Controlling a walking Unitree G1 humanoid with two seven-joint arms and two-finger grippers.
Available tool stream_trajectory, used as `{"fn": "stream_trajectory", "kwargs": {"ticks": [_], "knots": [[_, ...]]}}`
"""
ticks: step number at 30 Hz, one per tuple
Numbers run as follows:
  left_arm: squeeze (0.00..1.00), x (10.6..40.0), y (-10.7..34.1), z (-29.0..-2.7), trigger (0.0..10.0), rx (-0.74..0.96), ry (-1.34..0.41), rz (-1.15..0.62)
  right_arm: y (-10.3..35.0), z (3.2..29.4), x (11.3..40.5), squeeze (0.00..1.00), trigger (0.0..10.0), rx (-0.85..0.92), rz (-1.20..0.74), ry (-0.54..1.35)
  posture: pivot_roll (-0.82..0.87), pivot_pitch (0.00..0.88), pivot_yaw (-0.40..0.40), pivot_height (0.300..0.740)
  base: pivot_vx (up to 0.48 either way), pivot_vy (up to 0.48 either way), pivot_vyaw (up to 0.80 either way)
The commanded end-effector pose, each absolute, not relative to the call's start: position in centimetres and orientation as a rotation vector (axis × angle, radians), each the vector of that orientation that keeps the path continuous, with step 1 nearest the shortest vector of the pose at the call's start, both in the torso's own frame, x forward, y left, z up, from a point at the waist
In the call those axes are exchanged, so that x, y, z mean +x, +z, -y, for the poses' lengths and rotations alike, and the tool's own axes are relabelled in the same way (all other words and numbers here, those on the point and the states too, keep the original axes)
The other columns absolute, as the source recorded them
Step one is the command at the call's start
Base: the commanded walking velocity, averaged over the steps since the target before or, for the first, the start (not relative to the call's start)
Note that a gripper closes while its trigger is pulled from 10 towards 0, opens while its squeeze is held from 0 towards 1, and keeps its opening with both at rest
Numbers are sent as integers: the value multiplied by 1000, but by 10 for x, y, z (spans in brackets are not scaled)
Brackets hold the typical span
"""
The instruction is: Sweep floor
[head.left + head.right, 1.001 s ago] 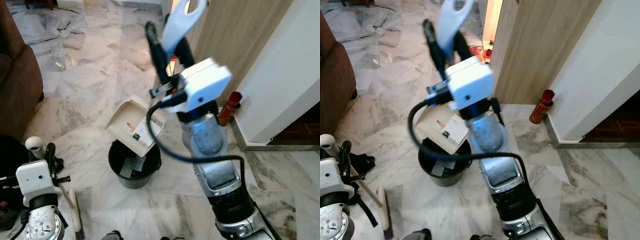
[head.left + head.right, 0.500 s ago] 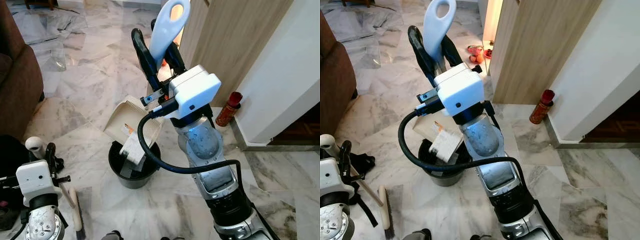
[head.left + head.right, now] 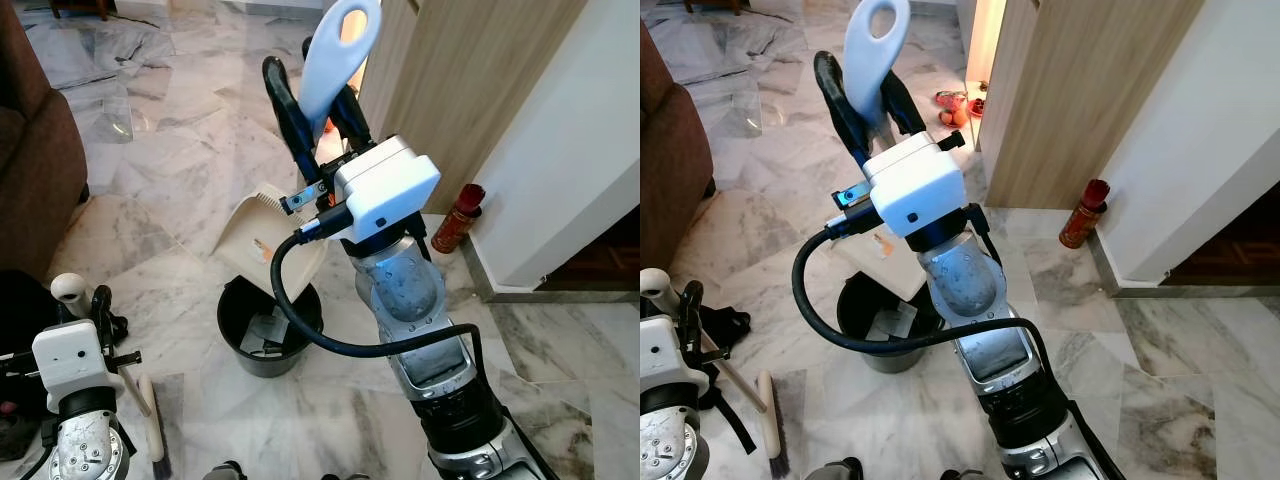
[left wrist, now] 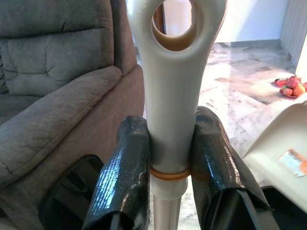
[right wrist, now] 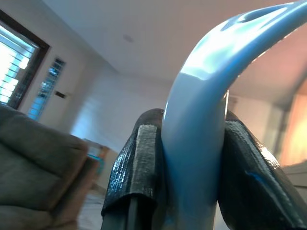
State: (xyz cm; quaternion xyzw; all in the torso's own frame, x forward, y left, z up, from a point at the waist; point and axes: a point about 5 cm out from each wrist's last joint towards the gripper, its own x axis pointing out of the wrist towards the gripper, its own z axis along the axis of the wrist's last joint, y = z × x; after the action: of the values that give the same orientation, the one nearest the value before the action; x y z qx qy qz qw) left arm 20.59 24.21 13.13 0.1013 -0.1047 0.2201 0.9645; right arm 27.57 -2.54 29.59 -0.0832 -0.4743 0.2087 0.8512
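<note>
Floor: grey and white marble tiles [image 3: 190, 160] are shining and spreading across the whole room.
Walls: a wooden panel [image 3: 480, 80] is standing next to a white wall [image 3: 590, 140], and a dark doorway is opening at the far right.
Sofa: a brown sofa [image 3: 30, 150] is sitting on the robot's left side.
Right arm: the silver arm is reaching up and forward over the bucket.
Dustpan: the cream dustpan [image 3: 262, 240] is tipping down, its low edge just over the bucket.
Bucket: a black bucket [image 3: 268, 330] is standing on the floor, with bits of paper lying inside.
Right gripper: the right gripper [image 5: 192, 158] is squeezing the pale blue dustpan handle [image 3: 338, 50] between both black fingers.
Left gripper: the left gripper [image 4: 170, 158] is pinching the cream broom handle [image 4: 172, 96] low on the robot's left.
Broom head: the brush [image 3: 152, 420] is resting on the floor beside the left arm.
Red can: a small red can [image 3: 458, 216] is standing by the white wall.
Fruit: some red and orange fruit [image 3: 952, 108] is lying on the floor far away.
</note>
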Motion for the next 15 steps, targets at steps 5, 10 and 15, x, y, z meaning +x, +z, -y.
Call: {"fn": "stream_trajectory", "kwargs": {"ticks": [5, 10, 15], "knots": [[0, 207, 135, -239, 10000, 216, 425, 234, 319, 59, 283, 0, 10000, -316, 1115, 237, 120, 175, -116, 740, 0, 0, 0], [0, 208, 134, -238, 10000, 213, 416, 230, 306, 80, 301, 0, 10000, -440, 1026, 116, 115, 175, -114, 740, 0, 0, 0], [0, 208, 132, -237, 10000, 210, 408, 221, 278, 99, 315, 0, 10000, -516, 909, 64, 112, 176, -113, 740, 0, 0, 0]]}}
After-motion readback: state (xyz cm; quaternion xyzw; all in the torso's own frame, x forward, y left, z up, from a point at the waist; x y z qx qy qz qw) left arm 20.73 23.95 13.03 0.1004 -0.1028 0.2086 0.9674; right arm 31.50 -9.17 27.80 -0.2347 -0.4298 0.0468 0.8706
